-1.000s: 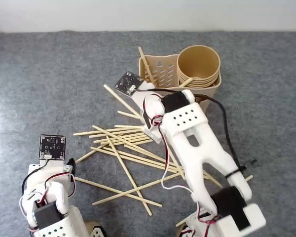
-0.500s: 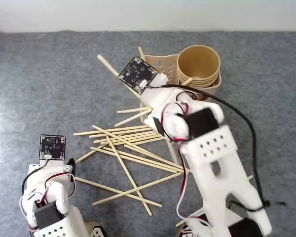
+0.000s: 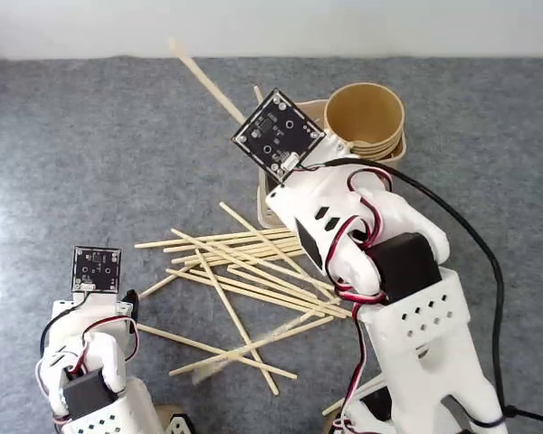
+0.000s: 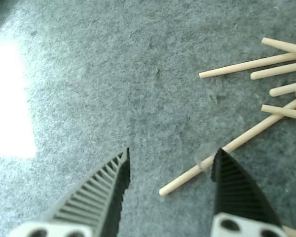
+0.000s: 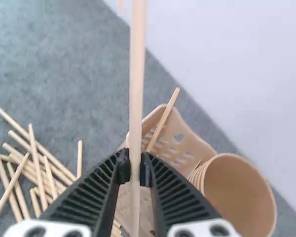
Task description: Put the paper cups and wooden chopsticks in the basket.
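A pale wooden chopstick (image 5: 137,74) is clamped in the right claw (image 5: 134,170) and tilted steeply over the beige perforated plastic basket (image 5: 180,148) at the far right, probably so it can slide in end-first beside the stacked tan paper cups (image 3: 366,113) already inside. Nearer, loose wooden chopsticks (image 3: 235,271) lie crisscrossed on the grey carpeted worktop (image 3: 90,136). The left claw (image 4: 172,153) hangs spread and empty at the near left.

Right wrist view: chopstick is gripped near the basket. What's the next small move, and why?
Probably lower the right end effector over the open side of the basket, ready to release. It is shut on one chopstick, the basket lies just beyond its tips, and paper cups fill the other side.
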Controlling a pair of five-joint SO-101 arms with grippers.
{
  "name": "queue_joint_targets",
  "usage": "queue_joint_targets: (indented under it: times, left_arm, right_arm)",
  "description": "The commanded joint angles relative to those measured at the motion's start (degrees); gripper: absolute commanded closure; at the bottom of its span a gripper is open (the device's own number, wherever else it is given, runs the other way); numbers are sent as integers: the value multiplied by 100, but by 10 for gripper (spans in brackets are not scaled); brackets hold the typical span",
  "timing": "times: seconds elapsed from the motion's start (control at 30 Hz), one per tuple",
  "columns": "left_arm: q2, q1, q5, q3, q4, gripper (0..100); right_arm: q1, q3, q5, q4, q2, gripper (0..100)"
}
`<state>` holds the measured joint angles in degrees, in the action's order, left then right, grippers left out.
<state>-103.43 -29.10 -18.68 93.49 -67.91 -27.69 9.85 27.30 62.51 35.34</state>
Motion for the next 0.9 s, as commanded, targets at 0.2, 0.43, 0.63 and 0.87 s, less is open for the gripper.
queue_joint_targets:
  times: [0.2,0.43,0.63,0.87]
  left_arm:
    - [-79,0,44,-22,114,746]
    - [-79,0,44,-22,114,746]
    - [-79,0,44,-22,114,746]
    - [-79,0,44,-22,114,746]
  right_arm:
    - [-13,-273,-844,-1481,189,991]
    - [-13,-273,-1143,-2598,171,991]
    - [-13,-281,-1143,-3231,198,991]
    - [-13,-976,-1512,-3240,171,991]
